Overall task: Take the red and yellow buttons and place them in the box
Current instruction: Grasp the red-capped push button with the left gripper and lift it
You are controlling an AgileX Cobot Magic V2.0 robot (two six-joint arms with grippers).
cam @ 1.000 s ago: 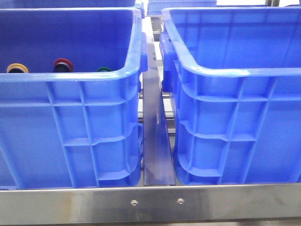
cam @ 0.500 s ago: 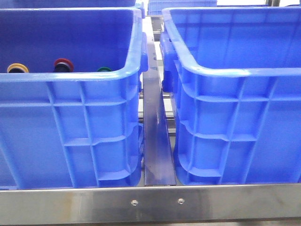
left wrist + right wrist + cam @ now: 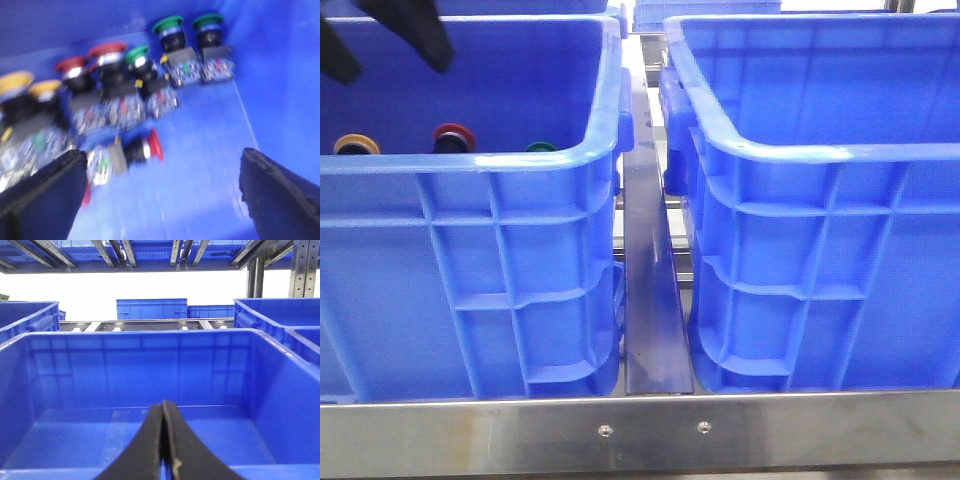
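The left end effector (image 3: 160, 195) hangs with its two dark pads spread wide apart and nothing between them, inside the left blue crate (image 3: 520, 160) above the push buttons. Just ahead of the gap lies a red push button on its side (image 3: 142, 149), its mushroom cap pointing toward the right-hand pad and its clear contact block toward the left-hand one. To do the pick well, I judge the end effector should come straight down over that toppled unit or over one of the upright red ones, close across the dark body below the cap rather than on the sloping cap, and stay clear of the neighbours, which stand almost touching.

Beyond the lying button stands a crowded row: two yellow push buttons (image 3: 20, 92) at one end, then two upright red push buttons (image 3: 90, 65), then three green push buttons (image 3: 170, 30) nearest the crate wall. Each has a broad domed cap, a metal collar, a black body and a clear block; the wrist view is blurred, so finer detail is lost.

The right end effector (image 3: 162, 440) is pinched closed on nothing, poised over the right blue crate (image 3: 820, 150), the likely box for the buttons, whose visible floor shows no buttons
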